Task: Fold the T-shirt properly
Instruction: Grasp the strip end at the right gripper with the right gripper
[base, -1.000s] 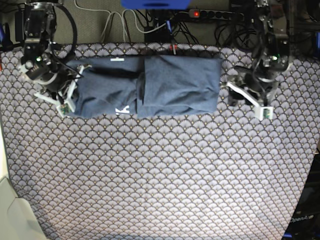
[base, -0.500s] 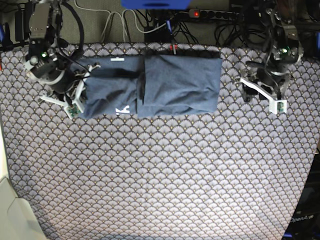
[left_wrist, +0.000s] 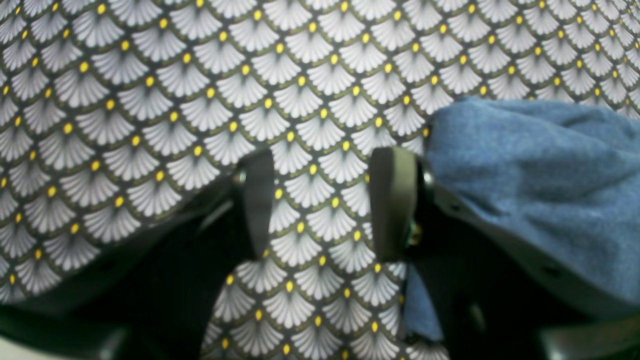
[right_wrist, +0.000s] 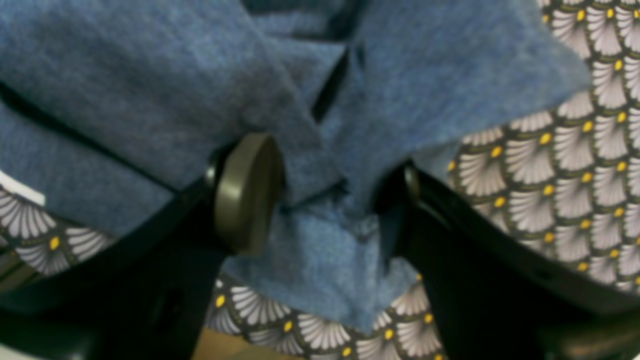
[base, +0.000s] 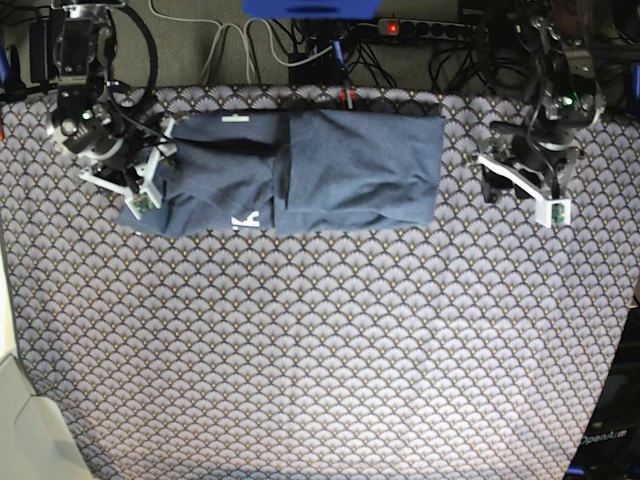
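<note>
With jaws apart, the right gripper (right_wrist: 325, 200) seemingly straddles the T-shirt (base: 300, 175) edge unclamped; the left gripper (left_wrist: 325, 205) is open, empty; regrasp next.

T-shirt (base: 300, 170) on tablecloth's (base: 320, 340) far edge

The lower two-thirds of the tablecloth (base: 320, 350) lay bare in the base view. Across the upper middle the T-shirt (base: 300, 175) blocked passage; cables (base: 250, 50) crowded the top edge.
</note>
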